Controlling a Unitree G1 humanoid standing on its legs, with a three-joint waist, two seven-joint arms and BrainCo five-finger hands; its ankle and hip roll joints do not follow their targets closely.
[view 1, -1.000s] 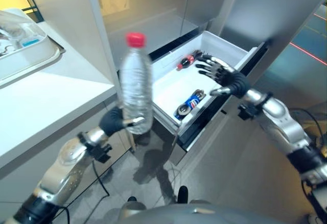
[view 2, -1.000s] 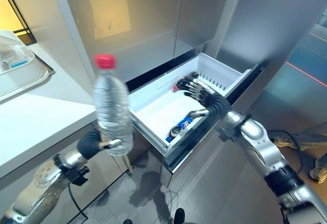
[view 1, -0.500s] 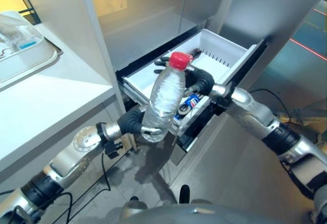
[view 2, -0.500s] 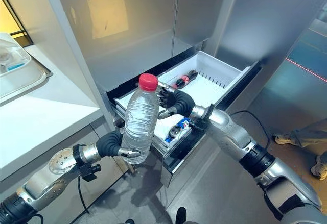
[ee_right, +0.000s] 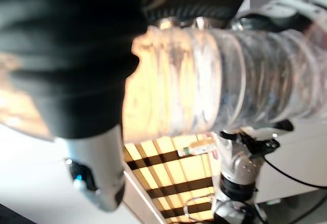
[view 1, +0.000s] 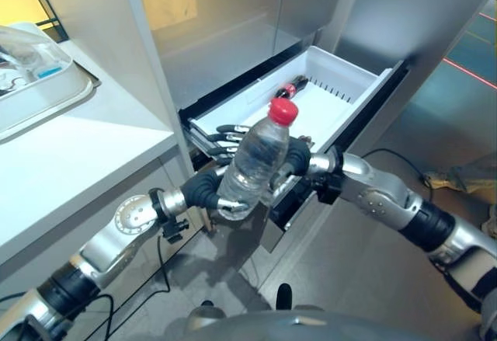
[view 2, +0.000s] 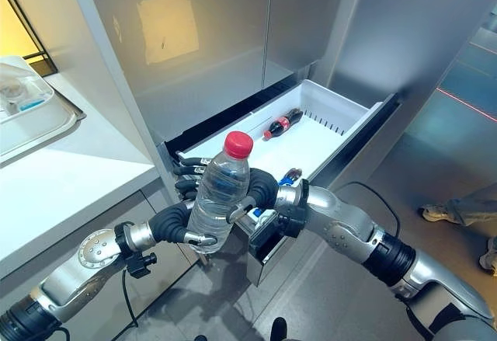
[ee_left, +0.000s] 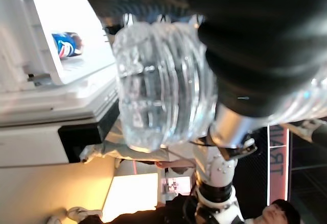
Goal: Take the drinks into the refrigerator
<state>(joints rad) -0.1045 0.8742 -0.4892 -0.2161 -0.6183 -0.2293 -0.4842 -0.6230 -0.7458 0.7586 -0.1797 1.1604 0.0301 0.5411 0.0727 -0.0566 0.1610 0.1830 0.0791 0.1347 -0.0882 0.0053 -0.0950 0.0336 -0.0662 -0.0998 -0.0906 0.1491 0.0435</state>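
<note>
A clear water bottle [view 1: 256,162] with a red cap leans toward the open white refrigerator drawer [view 1: 330,108]. My left hand [view 1: 203,188] is shut on its lower part. My right hand [view 1: 297,154] sits behind the bottle's middle; its straight fingers [view 1: 229,135] reach past the bottle, and its thumb lies on the front. The right wrist view has the bottle [ee_right: 230,81] against that palm. In the drawer lie a dark cola bottle [view 2: 281,122] and a blue can [ee_left: 66,45].
A white counter [view 1: 70,147] runs along the left with a tray of clear plastic items [view 1: 31,69] on it. Grey refrigerator doors [view 2: 233,38] stand behind the drawer. A person's shoe [view 2: 454,213] rests on the floor at the right.
My left hand lowered and tilted the bottle toward the drawer. My right hand left the drawer and came back against the bottle.
</note>
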